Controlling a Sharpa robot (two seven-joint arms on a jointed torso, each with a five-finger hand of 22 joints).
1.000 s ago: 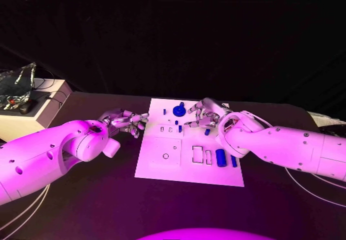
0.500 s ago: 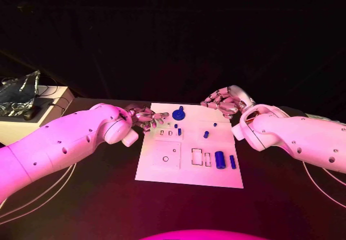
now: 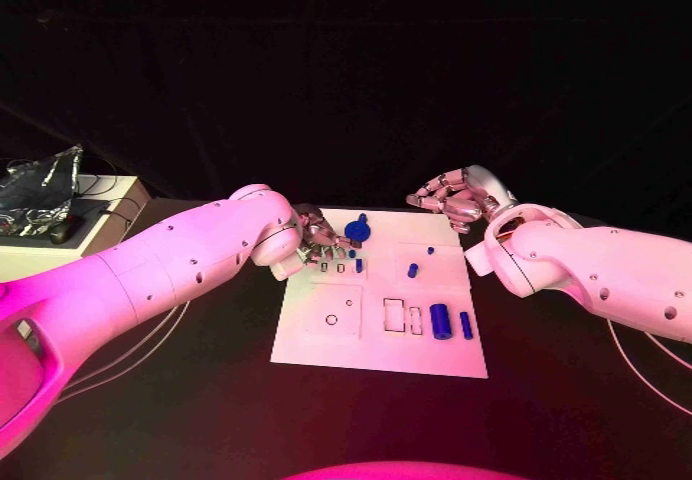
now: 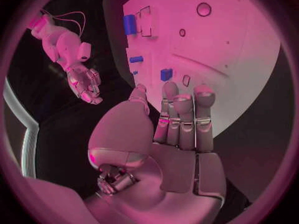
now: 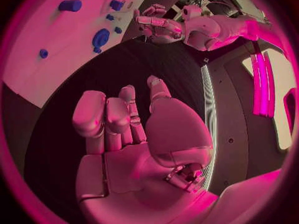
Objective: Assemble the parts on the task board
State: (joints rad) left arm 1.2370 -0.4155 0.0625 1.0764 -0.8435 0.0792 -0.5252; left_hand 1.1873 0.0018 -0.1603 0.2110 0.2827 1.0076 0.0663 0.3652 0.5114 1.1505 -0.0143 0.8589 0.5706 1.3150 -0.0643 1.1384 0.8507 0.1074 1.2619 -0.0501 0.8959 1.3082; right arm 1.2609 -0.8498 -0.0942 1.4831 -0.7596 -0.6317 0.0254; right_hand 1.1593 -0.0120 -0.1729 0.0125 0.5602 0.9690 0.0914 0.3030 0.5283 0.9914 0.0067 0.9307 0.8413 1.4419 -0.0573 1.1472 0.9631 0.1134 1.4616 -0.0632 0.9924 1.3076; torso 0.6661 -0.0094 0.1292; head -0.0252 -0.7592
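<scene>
Fingers of the left hand (image 3: 320, 238) lie side by side, empty, over the white board's (image 3: 378, 345) far corner. Right hand (image 3: 456, 203) hangs off the board, fingers loosely curled, holding nothing.

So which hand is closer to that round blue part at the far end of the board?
The left hand. It sits at the board's far left corner beside the round blue part; the right hand is off the board's far right corner.
</scene>
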